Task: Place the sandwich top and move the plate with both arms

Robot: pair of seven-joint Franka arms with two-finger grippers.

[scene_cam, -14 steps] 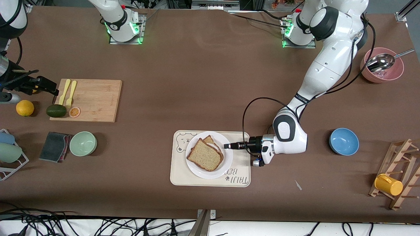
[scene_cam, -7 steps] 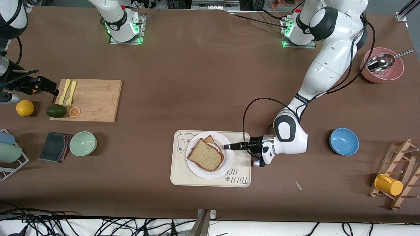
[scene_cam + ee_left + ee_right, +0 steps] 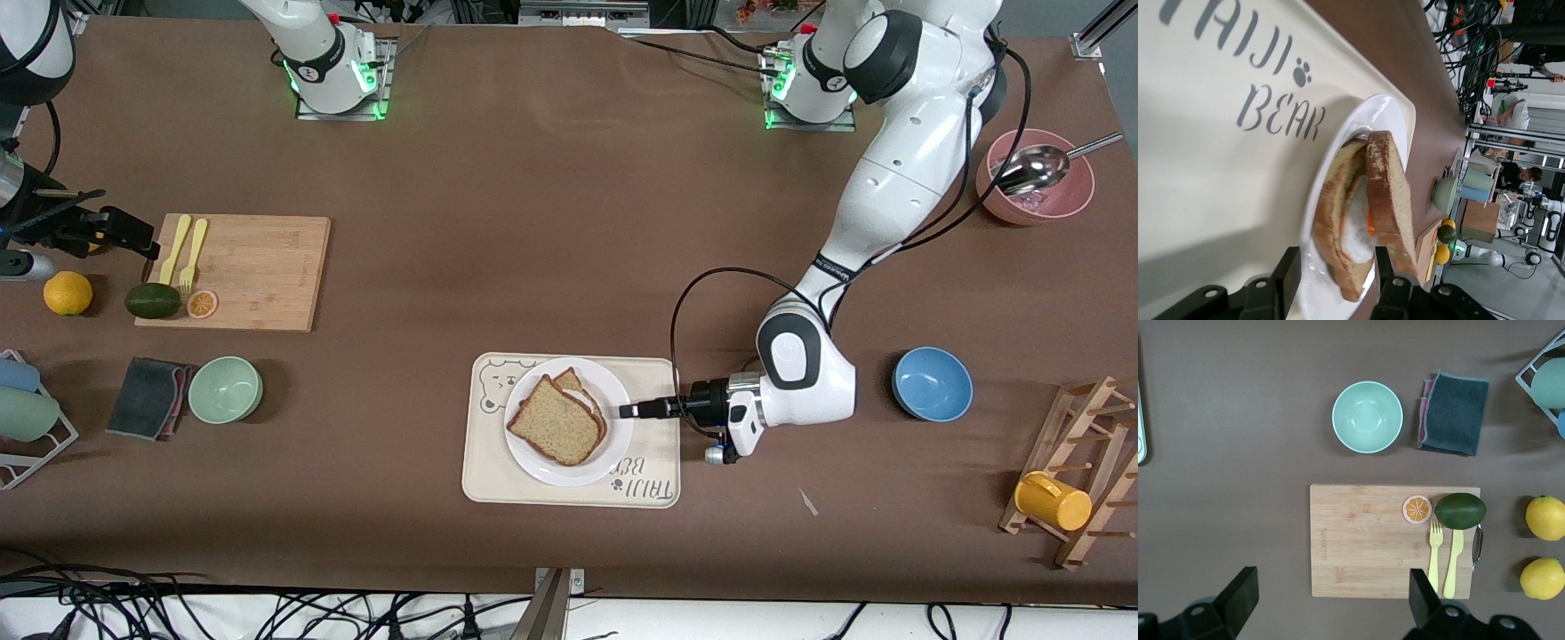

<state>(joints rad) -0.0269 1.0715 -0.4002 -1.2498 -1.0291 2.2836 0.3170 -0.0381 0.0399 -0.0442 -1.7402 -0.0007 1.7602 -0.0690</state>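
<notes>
The sandwich top point(image 3: 553, 421), a light tan slice, lies on a darker slice with fried egg on the white plate point(image 3: 580, 471). The plate stands on the cream bear-printed tray point(image 3: 494, 471). My left gripper point(image 3: 626, 411) is open at the plate's rim, on the side toward the left arm's end of the table, holding nothing. In the left wrist view the sandwich top point(image 3: 1388, 193) rests over the egg point(image 3: 1355, 233), and the plate point(image 3: 1373, 110) rim shows between the left gripper's point(image 3: 1335, 273) fingers. My right gripper point(image 3: 133, 233) waits open beside the cutting board point(image 3: 1391, 540); right gripper point(image 3: 1331, 590).
The cutting board point(image 3: 253, 271) carries a yellow fork and knife, an avocado point(image 3: 152, 300) and an orange slice. A green bowl point(image 3: 225, 389), a dark cloth point(image 3: 147, 397), a blue bowl point(image 3: 932, 383), a pink bowl with spoon point(image 3: 1036, 182) and a rack with yellow mug point(image 3: 1053, 500) stand around.
My left gripper has opened off the sandwich top, left it on the sandwich, and drawn back a little toward the left arm's end of the table. The right arm has not moved.
</notes>
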